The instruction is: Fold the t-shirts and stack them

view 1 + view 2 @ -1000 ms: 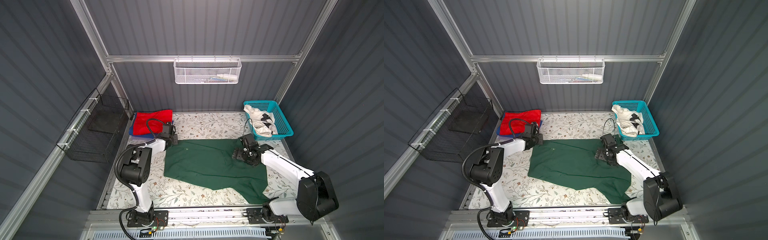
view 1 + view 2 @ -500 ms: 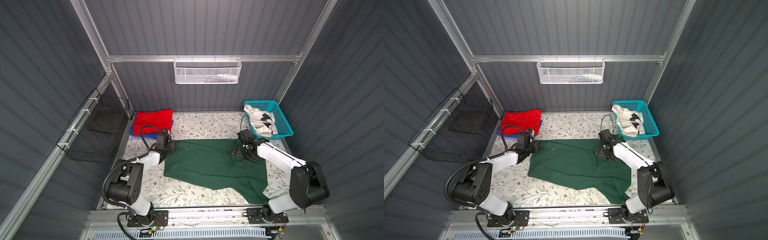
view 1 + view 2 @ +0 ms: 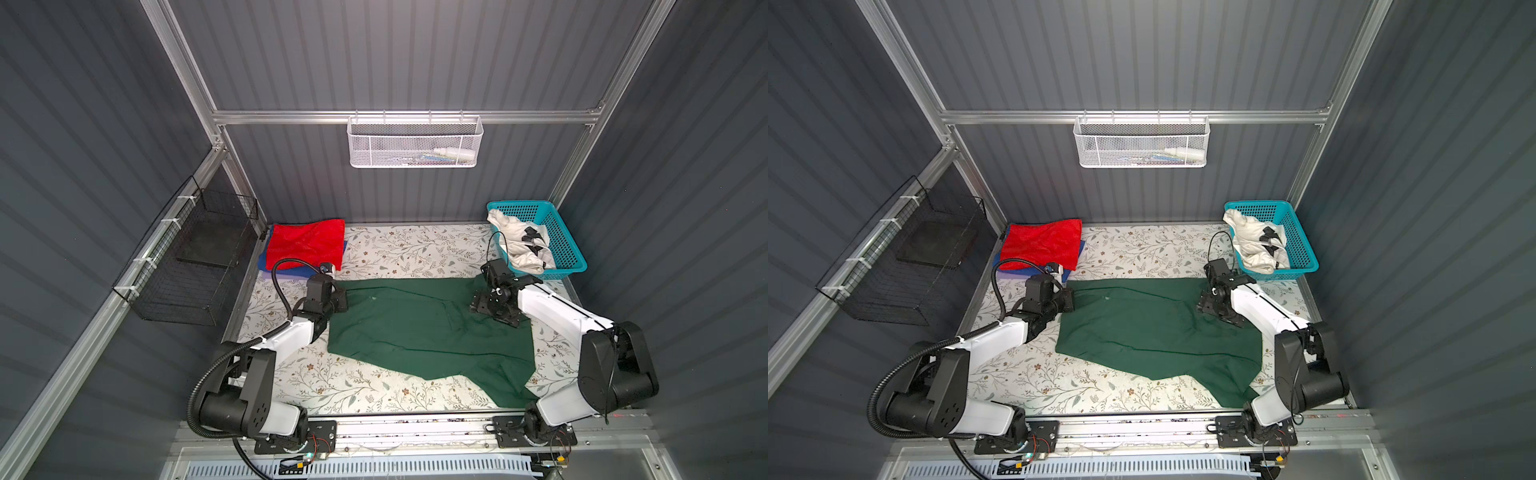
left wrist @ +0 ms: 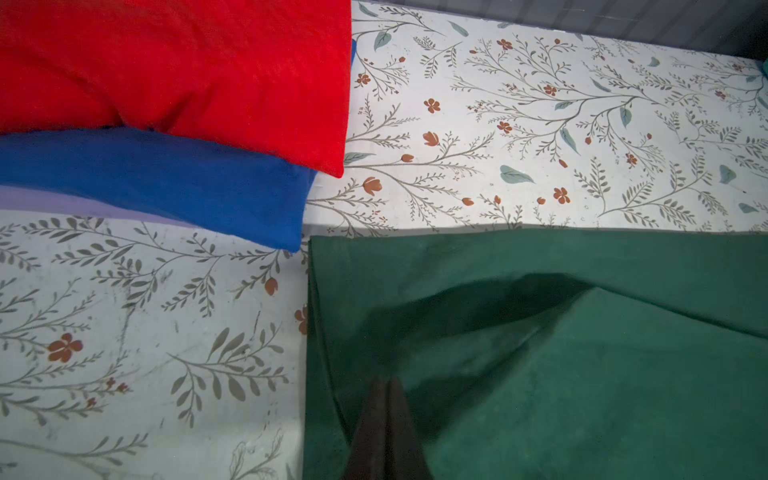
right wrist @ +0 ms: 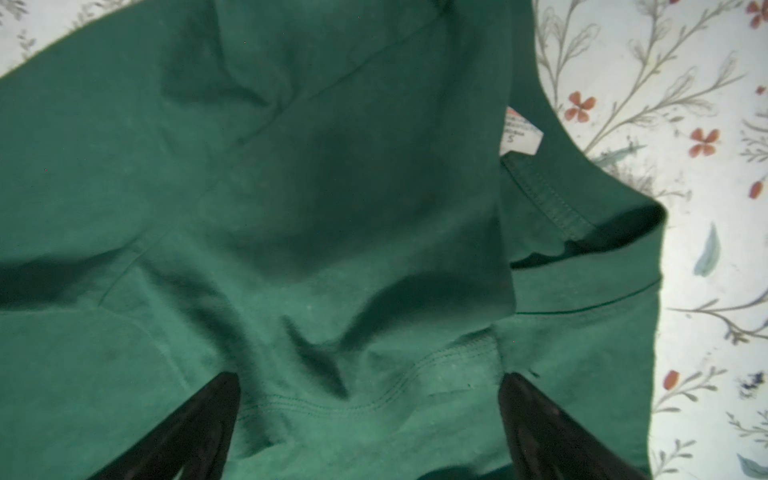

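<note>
Your left claw (image 4: 384,386) was clenched on the left edge of the dark green t-shirt (image 3: 428,332), with the cloth tented at its tip. Your right claw (image 5: 370,386) stood released, jaws wide apart, pressed down over the same shirt beside its collar. That shirt lay spread across the middle of the counter (image 3: 415,253). At the far left corner, the red t-shirt (image 3: 305,243) lay folded atop the blue t-shirt (image 4: 166,183). The white t-shirt (image 3: 521,245) sat crumpled in the turquoise basket (image 3: 561,232).
</note>
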